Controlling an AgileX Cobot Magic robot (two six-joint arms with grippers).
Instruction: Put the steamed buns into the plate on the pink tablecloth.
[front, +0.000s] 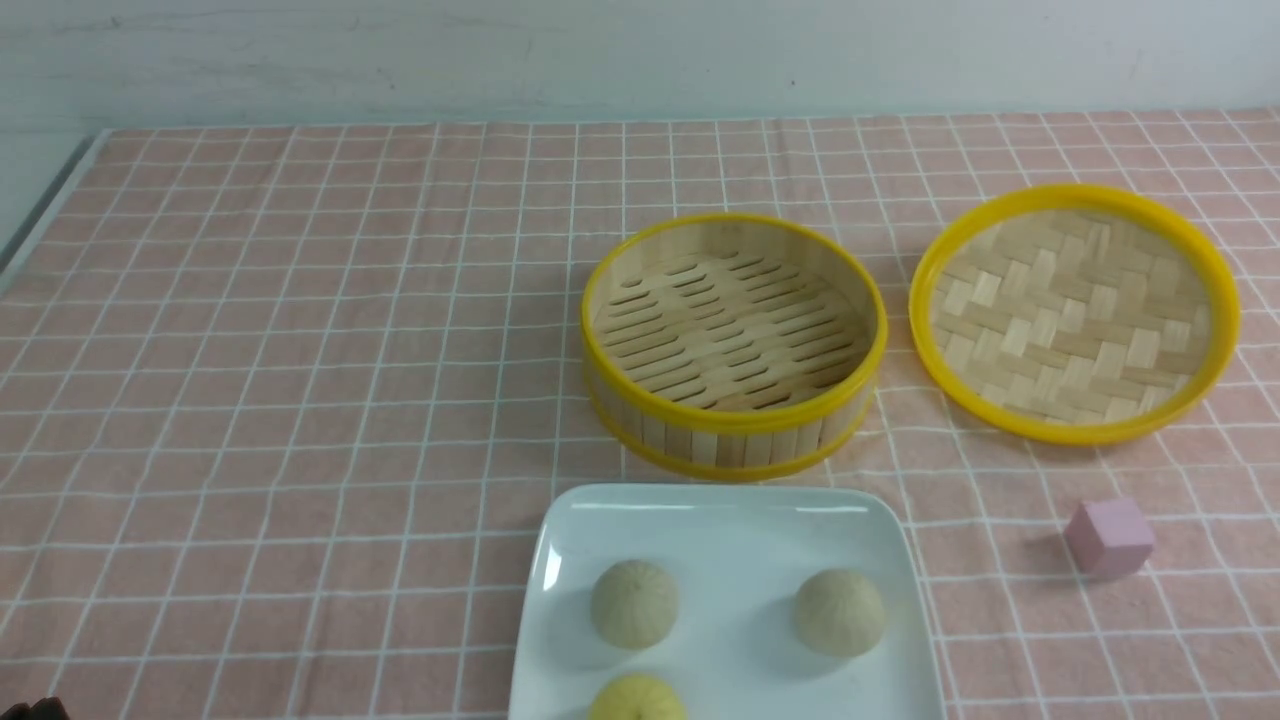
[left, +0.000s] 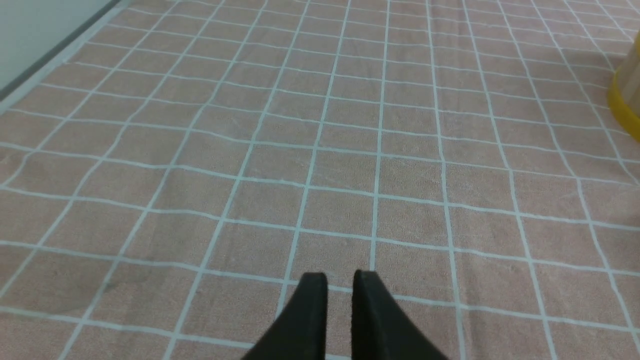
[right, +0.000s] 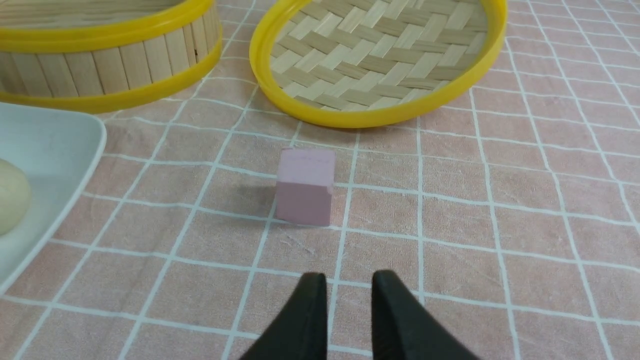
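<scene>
Three steamed buns lie in the white plate (front: 720, 497) at the front centre: two pale beige ones (front: 634, 603) (front: 839, 612) and a pale yellow one (front: 637, 700), cut off by the bottom edge. The plate rests on the pink tablecloth (front: 300, 350). My left gripper (left: 340, 277) is partly open and empty over bare cloth, far left of the plate. My right gripper (right: 348, 277) is partly open and empty, low over the cloth just short of the pink cube (right: 305, 185). The right wrist view shows the plate's corner (right: 50, 145) and one bun (right: 10, 195).
The empty yellow-rimmed bamboo steamer (front: 733, 345) stands just behind the plate. Its woven lid (front: 1073, 312) lies flat to the right of it. The pink cube (front: 1109, 537) sits to the right of the plate. The steamer's edge shows in the left wrist view (left: 625, 95).
</scene>
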